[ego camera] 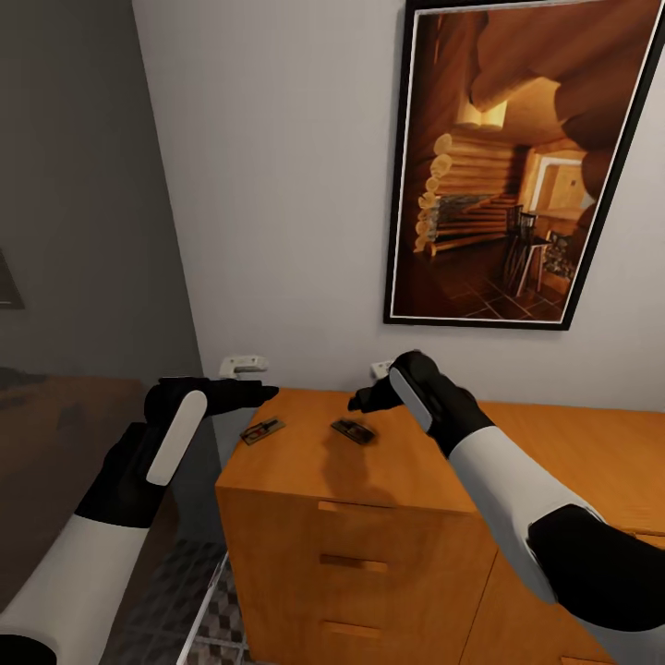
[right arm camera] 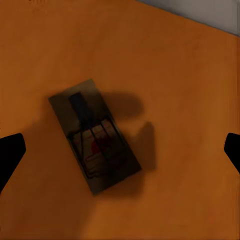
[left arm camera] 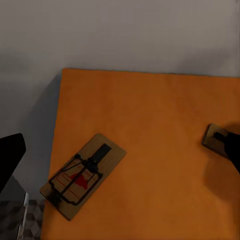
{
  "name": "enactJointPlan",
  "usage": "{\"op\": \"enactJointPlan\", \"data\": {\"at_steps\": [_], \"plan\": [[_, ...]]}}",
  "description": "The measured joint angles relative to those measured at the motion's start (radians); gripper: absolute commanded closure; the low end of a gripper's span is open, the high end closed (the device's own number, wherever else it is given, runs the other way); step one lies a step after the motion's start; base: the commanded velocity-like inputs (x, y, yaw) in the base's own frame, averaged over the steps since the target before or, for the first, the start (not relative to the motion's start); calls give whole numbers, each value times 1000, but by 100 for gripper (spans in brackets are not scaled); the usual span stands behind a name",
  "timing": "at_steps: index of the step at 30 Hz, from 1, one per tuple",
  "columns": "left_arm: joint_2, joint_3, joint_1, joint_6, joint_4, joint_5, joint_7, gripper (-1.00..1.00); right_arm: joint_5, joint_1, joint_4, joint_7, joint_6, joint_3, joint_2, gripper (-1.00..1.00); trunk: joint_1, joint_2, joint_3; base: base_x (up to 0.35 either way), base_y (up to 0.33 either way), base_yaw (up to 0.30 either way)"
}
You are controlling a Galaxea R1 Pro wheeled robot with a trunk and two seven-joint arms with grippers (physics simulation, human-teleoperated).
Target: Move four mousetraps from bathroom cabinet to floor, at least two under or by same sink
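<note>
Mousetraps, two of them, lie flat on the cabinet (ego camera: 388,471) top: one (ego camera: 262,430) near its left edge, another (ego camera: 354,431) just beside it. Both the left gripper (ego camera: 263,394) and right gripper (ego camera: 356,403) hover spread and empty above them. Neither is on the bathroom floor (ego camera: 199,591) yet, so placing looks undone.

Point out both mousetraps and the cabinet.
left mousetrap (ego camera: 262,430), head view, middle of its board.
right mousetrap (ego camera: 354,431), head view, middle of its board.
cabinet (ego camera: 416,466), head view, bare top surface.

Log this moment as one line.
phase: reaching | left gripper: open, above left mousetrap | right gripper: open, over right mousetrap | both traps flat on cabinet top | held: nothing
</note>
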Motion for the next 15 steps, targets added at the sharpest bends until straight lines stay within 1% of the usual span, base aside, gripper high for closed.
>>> {"op": "enactJointPlan", "data": {"at_steps": [6, 15], "plan": [[0, 0, 0, 0, 0, 0, 0, -100, 0, -26, 47, 3, 0, 0, 17, -100, 0, 0, 0, 0, 0, 0], [0, -1, 0, 0, 0, 0, 0, -100, 1, -34, 64, 4, 0, -1, 31, -100, 0, 0, 0, 0, 0, 0]]}}
